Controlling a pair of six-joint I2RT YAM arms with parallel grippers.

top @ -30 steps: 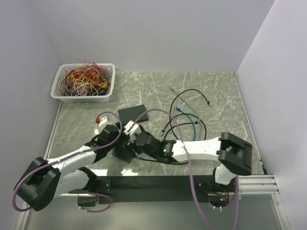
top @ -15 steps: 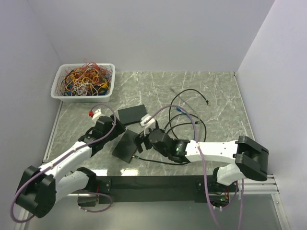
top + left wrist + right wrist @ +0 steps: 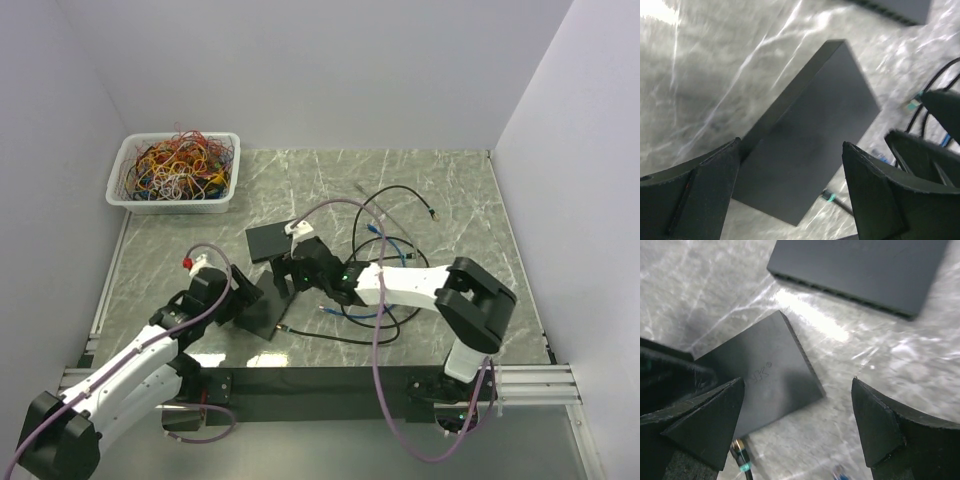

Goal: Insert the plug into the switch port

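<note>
A small black switch [image 3: 262, 305] lies flat on the marble table. A black cable's plug [image 3: 283, 327] with a green band lies at its near right corner, and I cannot tell whether it is in a port. My left gripper [image 3: 240, 297] is open and empty at the switch's left edge. In the left wrist view the switch [image 3: 810, 130] and the plug [image 3: 827, 196] show between the spread fingers of the left gripper [image 3: 790, 145]. My right gripper [image 3: 285, 272] is open and empty just above the switch's far right side. In the right wrist view the right gripper [image 3: 797, 381] hangs over the switch [image 3: 760, 377] and the plug [image 3: 742, 460].
A black switch [image 3: 272, 240] of about the same size lies just behind, and it also shows in the right wrist view [image 3: 865, 270]. Loose black and blue cables [image 3: 385, 250] loop to the right. A white tray [image 3: 120, 195] of tangled wires stands at the back left.
Both grippers have drawn off the small switch. The left arm pulled back toward the near left. The right gripper moved toward the back and is open, leaving the plug at the switch's corner.
</note>
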